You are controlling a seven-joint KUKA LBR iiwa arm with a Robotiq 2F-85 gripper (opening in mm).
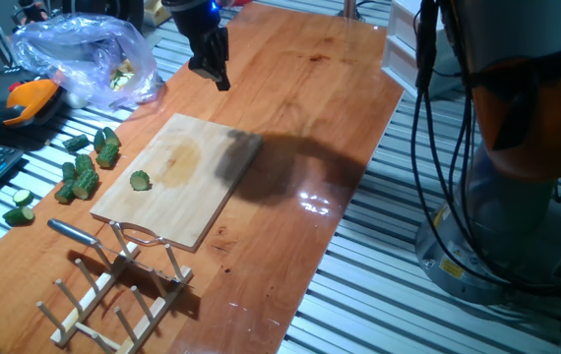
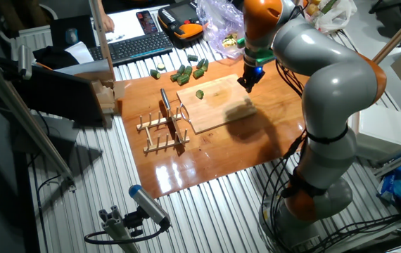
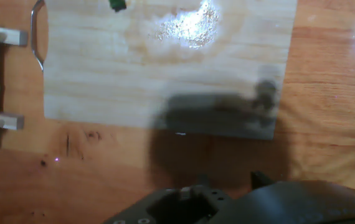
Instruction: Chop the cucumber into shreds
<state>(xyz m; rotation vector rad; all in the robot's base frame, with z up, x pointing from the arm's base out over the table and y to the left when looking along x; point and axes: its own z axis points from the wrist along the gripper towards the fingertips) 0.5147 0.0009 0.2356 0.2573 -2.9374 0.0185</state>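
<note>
So the small round cucumber slice (image 1: pixel 140 180) with dark green rind is sitting alone on the pale wooden cutting board (image 1: pixel 192 197), near the board's edge closest to the heap of knobbly dark-green cucumber chunks (image 1: pixel 89 167) on the table. The black two-finger gripper (image 1: pixel 214 71) hangs above the far corner of the board, well apart from the slice; can't tell if the fingers are spread or pressed together. A steel-handled knife (image 1: pixel 76 233) rests on the wooden peg rack (image 1: pixel 113 290)

Cucumber (image 1: pixel 140 181): small round slice, flat on wooden board (image 1: pixel 202 202), left part.
</note>
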